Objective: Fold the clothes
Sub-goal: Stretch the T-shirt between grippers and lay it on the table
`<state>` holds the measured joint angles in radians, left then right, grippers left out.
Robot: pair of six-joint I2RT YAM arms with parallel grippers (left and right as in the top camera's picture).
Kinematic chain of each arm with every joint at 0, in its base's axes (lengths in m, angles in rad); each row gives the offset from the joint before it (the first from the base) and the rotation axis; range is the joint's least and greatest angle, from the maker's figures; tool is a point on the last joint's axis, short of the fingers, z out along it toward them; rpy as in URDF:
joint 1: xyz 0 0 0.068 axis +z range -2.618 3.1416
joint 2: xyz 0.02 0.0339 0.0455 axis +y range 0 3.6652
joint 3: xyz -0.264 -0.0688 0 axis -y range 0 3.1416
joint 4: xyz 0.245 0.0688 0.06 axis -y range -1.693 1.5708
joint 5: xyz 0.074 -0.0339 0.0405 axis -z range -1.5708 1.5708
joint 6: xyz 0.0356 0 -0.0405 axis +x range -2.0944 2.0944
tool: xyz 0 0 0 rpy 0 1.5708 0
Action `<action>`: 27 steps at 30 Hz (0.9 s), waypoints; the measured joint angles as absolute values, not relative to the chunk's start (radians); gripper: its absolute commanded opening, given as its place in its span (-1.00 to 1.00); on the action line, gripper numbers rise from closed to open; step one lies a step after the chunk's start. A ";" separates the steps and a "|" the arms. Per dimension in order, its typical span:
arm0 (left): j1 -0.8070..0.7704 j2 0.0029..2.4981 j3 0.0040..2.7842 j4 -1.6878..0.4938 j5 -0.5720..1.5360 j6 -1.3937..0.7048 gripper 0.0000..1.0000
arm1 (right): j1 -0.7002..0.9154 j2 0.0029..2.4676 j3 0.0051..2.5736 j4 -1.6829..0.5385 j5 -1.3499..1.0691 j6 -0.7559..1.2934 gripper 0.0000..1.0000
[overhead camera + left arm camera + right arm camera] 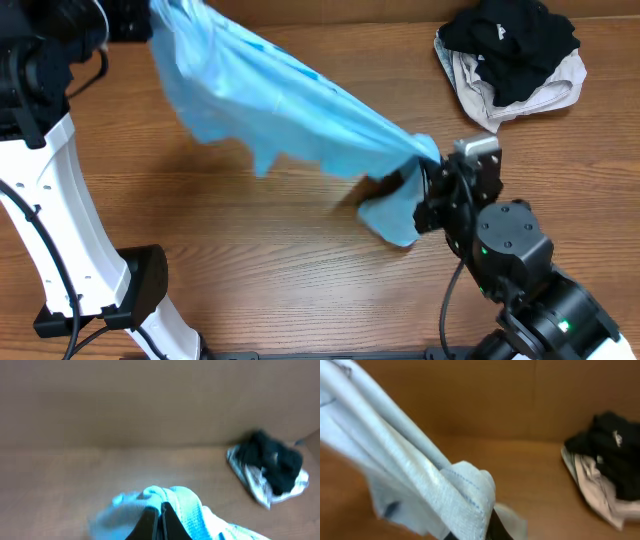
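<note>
The light sky-blue T-shirt (290, 100) hangs stretched in the air between my two grippers, from the top left down to the middle right. My left gripper (161, 510) is shut on one bunched end of the T-shirt (187, 507), high at the top left of the overhead view. My right gripper (425, 185) is shut on the other end; the cloth (420, 485) drapes over its fingers (487, 527) and hides most of them. A loose flap hangs below the right gripper. Parts of a dark print show.
A pile of a black garment (510, 40) on a cream garment (480, 95) lies at the back right of the wooden table (250, 250); it also shows in the left wrist view (272, 467) and right wrist view (612, 470). A cardboard wall stands behind.
</note>
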<state>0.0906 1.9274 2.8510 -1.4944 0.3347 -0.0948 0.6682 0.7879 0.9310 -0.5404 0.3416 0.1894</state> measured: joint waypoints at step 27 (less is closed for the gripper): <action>0.084 1.921 2.846 -1.694 0.262 -0.075 -0.92 | 0.668 0.788 1.434 -1.185 0.154 0.307 -0.92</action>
<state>0.0845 1.9213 2.8456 -1.6936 0.2619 -0.0753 0.6682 0.7879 1.4342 -1.1847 0.1535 0.3065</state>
